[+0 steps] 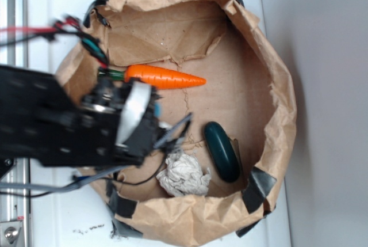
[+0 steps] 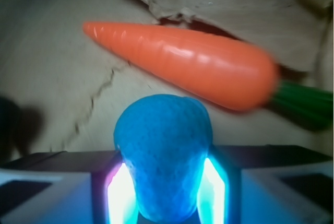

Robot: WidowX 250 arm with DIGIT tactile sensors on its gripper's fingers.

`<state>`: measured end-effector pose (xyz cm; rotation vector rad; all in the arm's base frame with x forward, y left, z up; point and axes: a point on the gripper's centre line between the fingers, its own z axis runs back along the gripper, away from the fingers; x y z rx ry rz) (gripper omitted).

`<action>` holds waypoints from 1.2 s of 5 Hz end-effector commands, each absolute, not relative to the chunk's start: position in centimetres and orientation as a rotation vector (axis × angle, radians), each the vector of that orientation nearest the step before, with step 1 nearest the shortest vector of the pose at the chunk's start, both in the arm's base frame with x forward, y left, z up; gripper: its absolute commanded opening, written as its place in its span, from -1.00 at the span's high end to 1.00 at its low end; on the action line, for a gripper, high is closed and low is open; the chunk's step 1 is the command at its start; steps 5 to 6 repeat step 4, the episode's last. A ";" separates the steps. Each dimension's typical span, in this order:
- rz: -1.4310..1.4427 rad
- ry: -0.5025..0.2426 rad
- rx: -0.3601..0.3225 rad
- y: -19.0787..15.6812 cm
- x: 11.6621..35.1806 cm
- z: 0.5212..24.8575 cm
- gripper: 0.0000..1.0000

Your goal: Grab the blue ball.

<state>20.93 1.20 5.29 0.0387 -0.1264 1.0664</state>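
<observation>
a: in the exterior view, what did we see?

b: we saw a crumpled brown paper basin sitting on a white desk, taped at its edges. inside lay an orange carrot with a green stem, a dark green oblong toy to its lower right, and a wad of white paper just beside that toy. the black arm came in from the left, and its hand hung over the basin between the carrot and the paper wad. only a sliver of blue showed at the hand there, so we could not read the grip from that view.

a: and the wrist view?

b: there we saw the blue ball pinched between the two fingers, which pressed against both its sides, so the hand was clenched around the ball. the ball bulged up above the fingers. the carrot lay behind it on the brown paper, slanting across the frame, apart from the ball, its green stem at the right.
</observation>
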 end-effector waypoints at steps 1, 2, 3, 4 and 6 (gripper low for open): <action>1.050 -0.213 -0.129 1.7 24.1 15.3 1.00; 1.045 -0.188 -0.161 1.8 24.5 17.9 1.00; 1.042 -0.192 -0.166 2.0 24.0 20.2 1.00; 1.054 -0.233 -0.154 2.1 23.1 21.1 1.00; 1.054 -0.233 -0.154 2.1 23.1 21.1 1.00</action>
